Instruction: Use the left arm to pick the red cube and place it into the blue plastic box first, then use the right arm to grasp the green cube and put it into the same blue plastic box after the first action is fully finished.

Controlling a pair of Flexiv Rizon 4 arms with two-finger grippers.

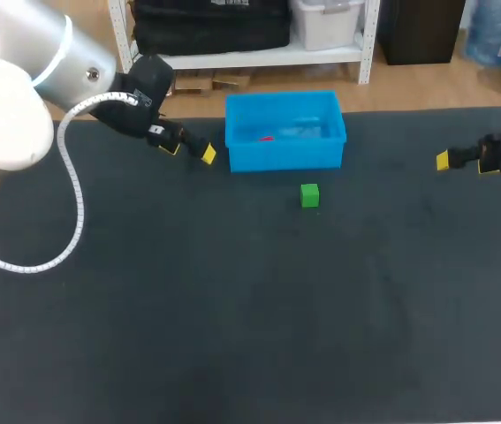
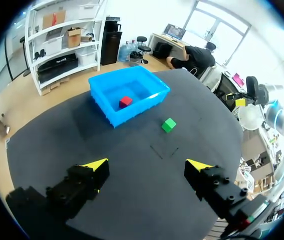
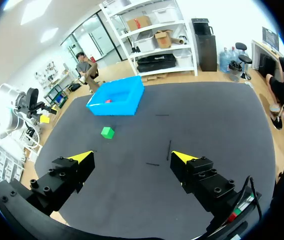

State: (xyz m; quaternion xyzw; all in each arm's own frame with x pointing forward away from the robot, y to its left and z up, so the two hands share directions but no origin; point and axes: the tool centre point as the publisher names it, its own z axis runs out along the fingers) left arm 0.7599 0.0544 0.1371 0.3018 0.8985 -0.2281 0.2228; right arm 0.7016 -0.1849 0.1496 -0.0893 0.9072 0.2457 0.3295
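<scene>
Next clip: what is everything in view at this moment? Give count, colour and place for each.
blue plastic box: one, blue, far middle of the table
red cube: one, red, inside the blue plastic box
green cube: one, green, on the table in front of the box, apart from it
table: one, dark surface
left gripper: one, black with yellow tips, open and empty, near the box's left end
right gripper: one, black with yellow tips, open and empty, at the table's right side

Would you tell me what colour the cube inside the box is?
Red cube, clearest in left wrist view.
</scene>
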